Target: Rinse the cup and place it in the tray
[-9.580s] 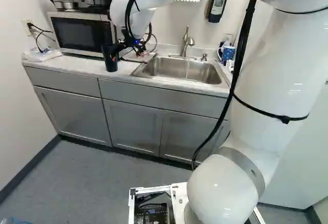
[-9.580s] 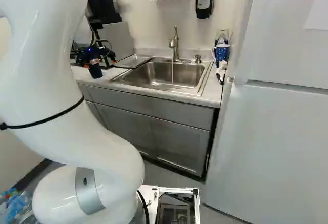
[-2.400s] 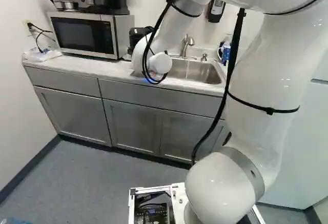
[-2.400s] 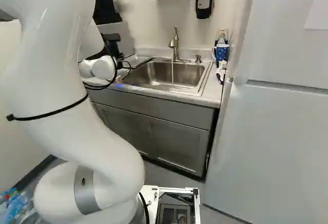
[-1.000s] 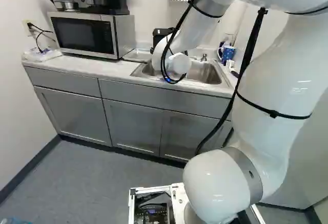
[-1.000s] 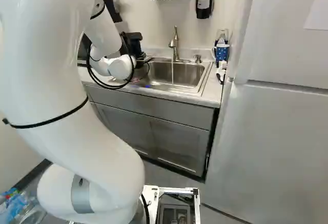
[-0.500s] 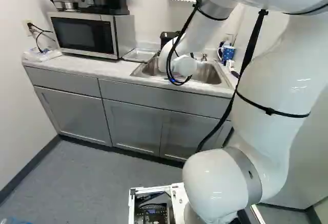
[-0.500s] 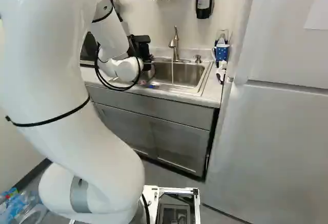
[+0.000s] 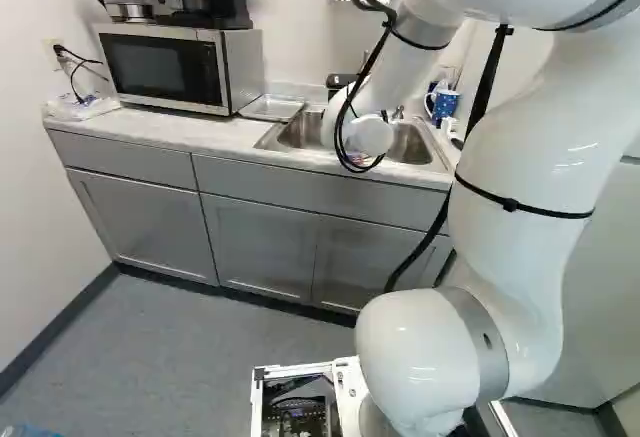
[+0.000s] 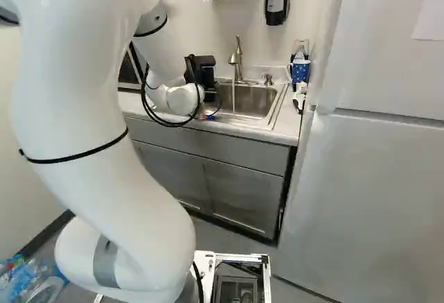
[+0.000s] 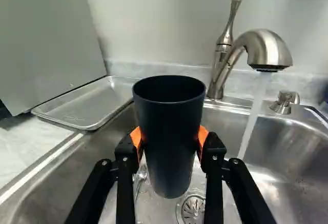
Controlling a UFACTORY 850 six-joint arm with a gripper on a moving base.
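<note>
My gripper (image 10: 202, 73) is over the near-left part of the sink in the right base view, its fingers hidden. In the wrist view the gripper (image 11: 170, 141) has its orange pads pressed on both sides of a dark cup (image 11: 169, 126). The cup hangs upright over the sink (image 11: 277, 142), mouth up, above the drain. Water (image 11: 253, 114) runs from the faucet (image 11: 266, 49) beside the cup, apart from it. The metal tray (image 11: 84, 103) lies on the counter beside the sink, holding nothing.
A microwave (image 9: 165, 67) with a coffee maker on top stands left of the tray. Right of the sink are a blue mug (image 10: 300, 72) and a soap pump (image 10: 268, 80). A tall white fridge (image 10: 368, 178) rises at the right.
The arm has swung right from the counter left of the sink to over the basin, taking the cup with it. The base has not moved.
</note>
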